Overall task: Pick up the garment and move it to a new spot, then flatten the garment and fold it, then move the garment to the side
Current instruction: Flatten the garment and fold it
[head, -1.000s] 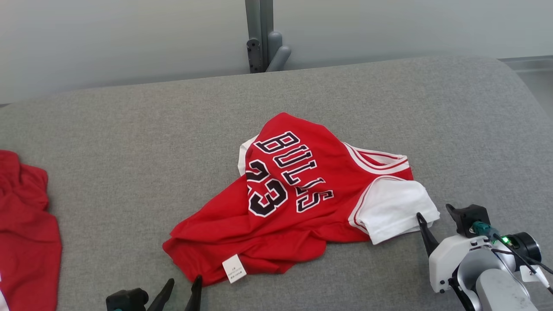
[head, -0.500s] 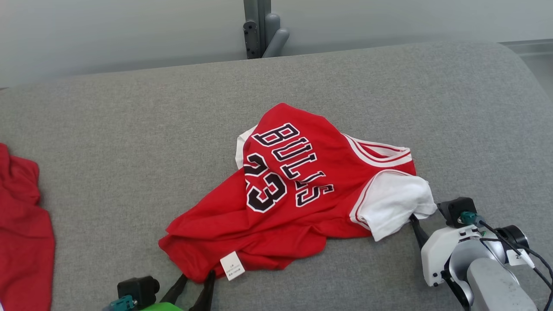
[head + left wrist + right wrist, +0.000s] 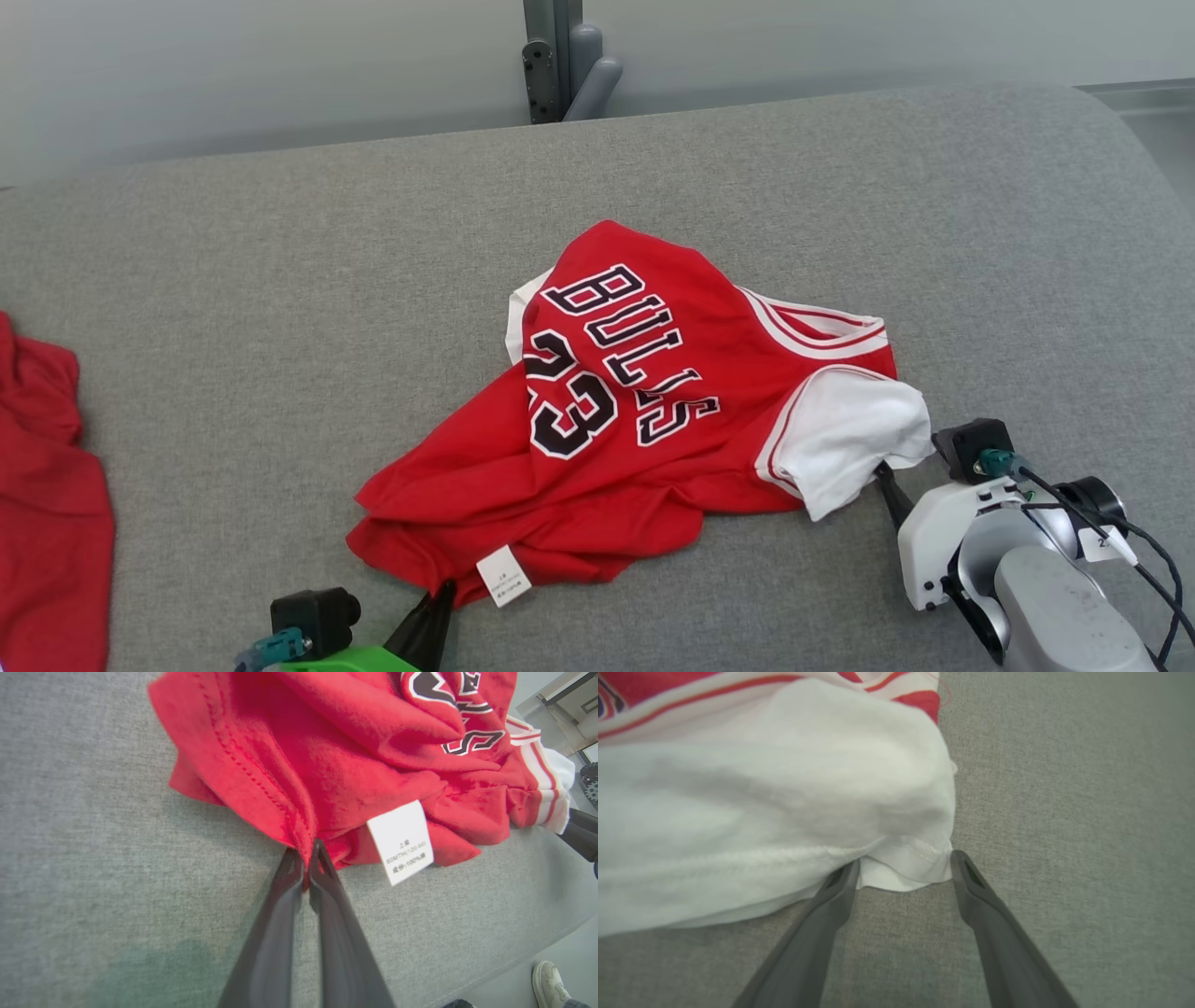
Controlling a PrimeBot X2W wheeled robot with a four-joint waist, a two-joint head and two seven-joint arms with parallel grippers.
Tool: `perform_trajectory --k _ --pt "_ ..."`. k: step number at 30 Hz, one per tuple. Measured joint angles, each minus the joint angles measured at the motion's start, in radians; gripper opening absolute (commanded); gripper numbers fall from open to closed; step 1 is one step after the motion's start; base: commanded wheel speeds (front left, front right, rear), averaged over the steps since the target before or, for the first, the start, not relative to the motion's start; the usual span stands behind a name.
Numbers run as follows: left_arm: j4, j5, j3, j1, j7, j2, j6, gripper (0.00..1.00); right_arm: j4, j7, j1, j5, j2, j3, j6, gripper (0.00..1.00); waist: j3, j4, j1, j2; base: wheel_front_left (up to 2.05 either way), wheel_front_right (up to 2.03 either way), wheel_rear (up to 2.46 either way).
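Note:
The garment (image 3: 635,420) is a red jersey with black lettering and white sleeves, lying crumpled in the middle of the grey cushion (image 3: 280,308). At its near hem, my left gripper (image 3: 439,593) is shut on a fold of red fabric (image 3: 306,844), beside a white care label (image 3: 402,842). My right gripper (image 3: 903,865) stands open at the near right, its fingers either side of the white sleeve's edge (image 3: 906,868), with the left finger tucked under the cloth. In the head view the right gripper (image 3: 882,476) is partly hidden by the sleeve (image 3: 845,448).
Another red cloth (image 3: 47,523) lies at the cushion's left edge. A grey post (image 3: 560,56) stands behind the cushion's far edge. A person's shoe (image 3: 549,982) shows on the floor past the cushion's near edge in the left wrist view.
My left gripper reached the garment's near hem and shut on it. My right gripper lowered so its fingers straddle the sleeve edge. The camera also shifted a little.

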State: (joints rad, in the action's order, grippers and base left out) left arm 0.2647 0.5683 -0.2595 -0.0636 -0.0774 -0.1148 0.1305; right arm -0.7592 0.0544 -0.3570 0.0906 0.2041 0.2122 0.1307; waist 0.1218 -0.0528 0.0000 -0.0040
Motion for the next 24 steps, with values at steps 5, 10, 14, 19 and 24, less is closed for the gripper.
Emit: perform_trajectory --k 5,10,14,19,24 --pt "0.011 0.011 -0.014 0.012 0.007 -0.009 0.000 0.00 -0.027 0.009 -0.025 0.014 0.013 0.033 0.000 1.00 0.002 0.000 0.0000 0.0000 0.00 0.00 0.00" --pt "0.023 0.019 -0.031 0.024 0.010 -0.020 0.000 0.00 -0.060 0.000 -0.066 0.032 0.024 0.088 0.000 1.00 0.013 0.002 0.0000 0.0000 0.00 0.00 0.00" --pt "0.030 0.025 -0.041 0.041 0.013 -0.026 0.000 0.00 -0.096 -0.010 -0.102 0.063 0.028 0.134 -0.001 1.00 0.023 0.006 0.0000 0.0000 0.00 0.00 0.00" --pt "0.039 0.038 -0.060 0.056 0.016 -0.030 0.000 0.00 -0.127 -0.012 -0.122 0.139 0.032 0.182 0.000 0.00 0.028 0.020 0.0000 0.0000 0.00 0.00 0.00" --pt "0.001 0.051 -0.072 0.046 -0.004 -0.048 0.000 0.00 -0.057 -0.025 -0.090 0.295 0.073 0.236 0.000 0.00 0.014 0.030 0.0000 0.0000 0.00 0.00 0.00"
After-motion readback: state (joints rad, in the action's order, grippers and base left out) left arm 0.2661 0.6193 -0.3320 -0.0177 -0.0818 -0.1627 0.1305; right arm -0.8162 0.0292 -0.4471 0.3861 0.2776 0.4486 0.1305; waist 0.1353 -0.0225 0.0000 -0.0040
